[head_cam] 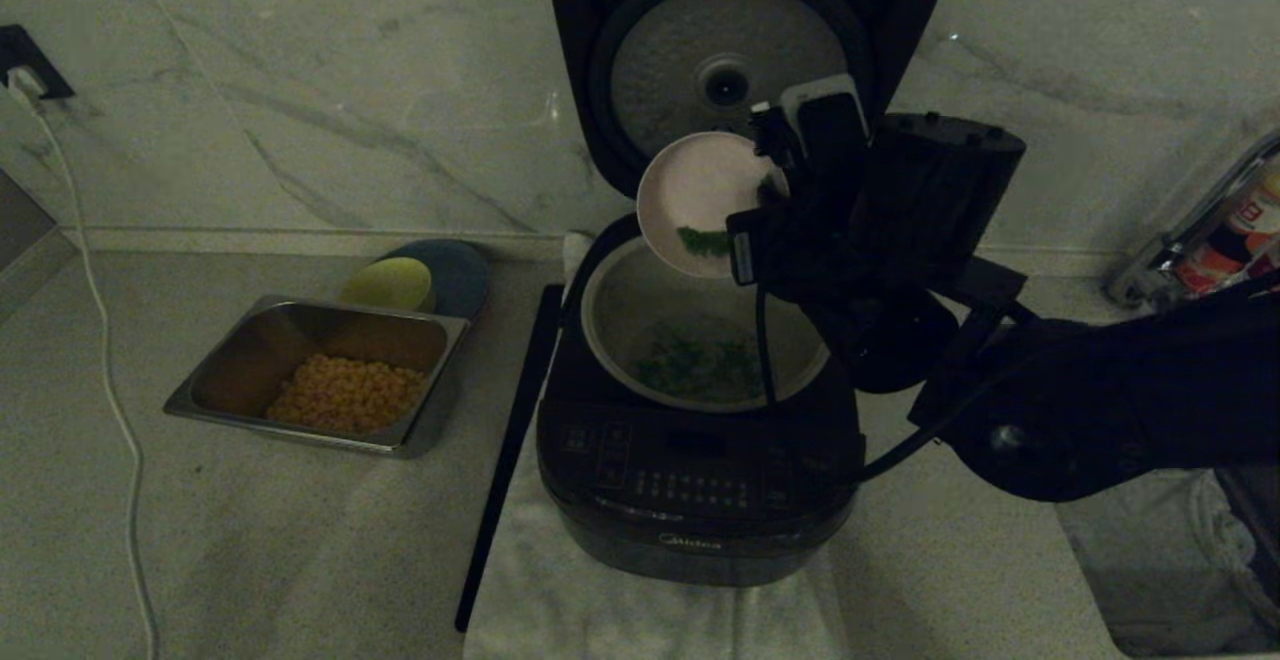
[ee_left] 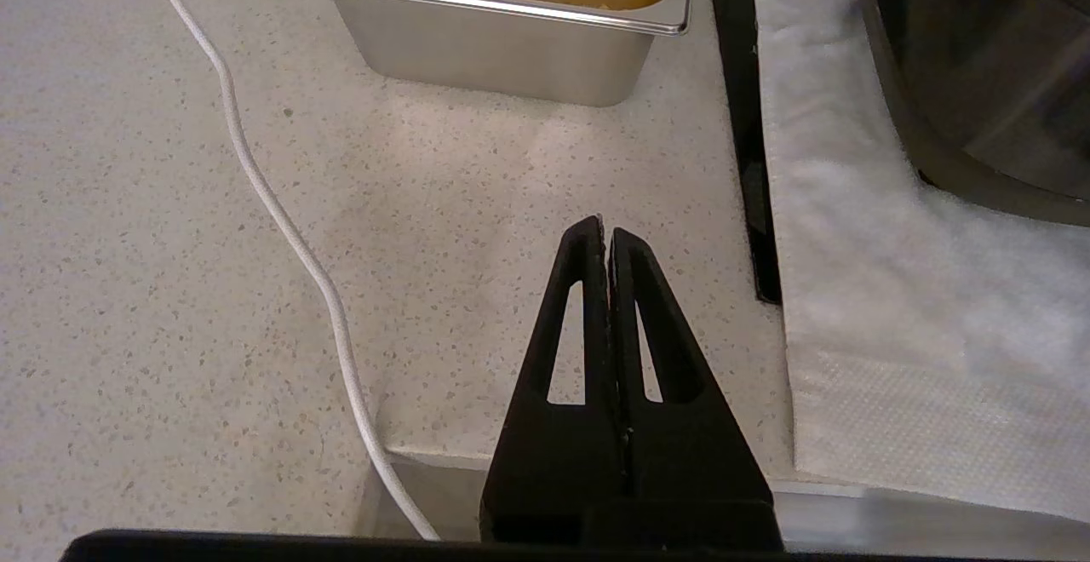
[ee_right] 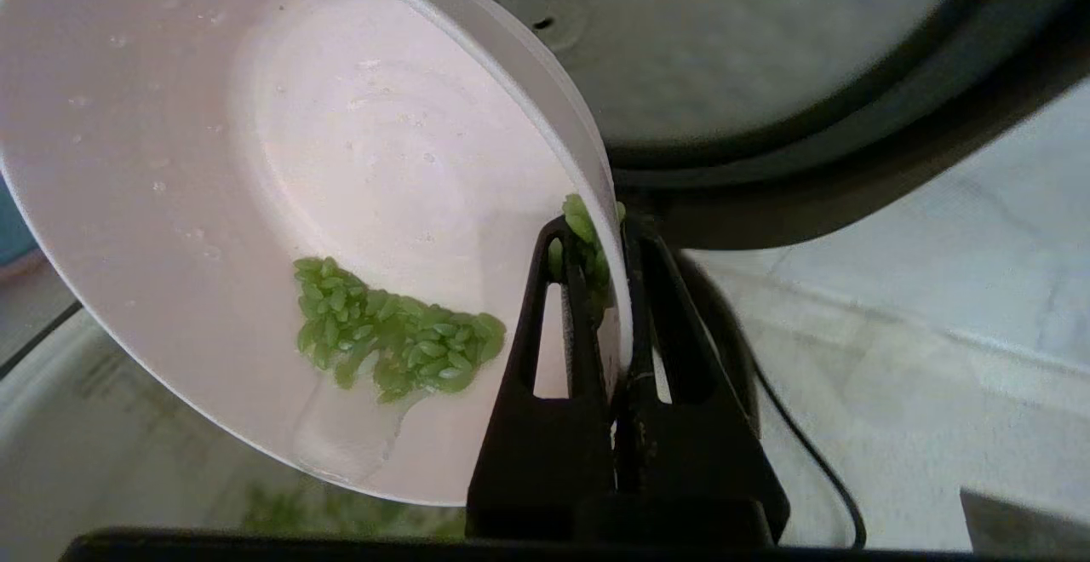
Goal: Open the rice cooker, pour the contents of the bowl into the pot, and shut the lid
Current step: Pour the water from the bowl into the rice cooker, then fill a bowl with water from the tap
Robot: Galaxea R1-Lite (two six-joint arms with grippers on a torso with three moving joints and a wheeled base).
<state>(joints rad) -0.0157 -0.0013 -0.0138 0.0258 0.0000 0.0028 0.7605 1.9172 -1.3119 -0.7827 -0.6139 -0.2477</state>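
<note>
Right gripper (ee_right: 606,230) clamped on rim of bowl (head_cam: 695,195), tipped over pot (head_cam: 610,315); greens (ee_right: 396,345) cling at bowl's six o'clock edge. Left gripper (ee_left: 605,234) shut, empty, parked.

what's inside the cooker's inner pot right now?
Chopped green bits lie on the floor of the round light-grey inner pot. The tilted pale pink bowl and the right tool holding its rim cover the pot's back edge.

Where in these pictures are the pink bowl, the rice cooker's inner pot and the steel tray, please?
bowl (ee_right: 255,162): right wrist view, on its bare inner wall.
pot (head_cam: 640,295): head view, on its grey inner wall, left side.
steel tray (ee_left: 494,55): left wrist view, on its outer side wall.
</note>
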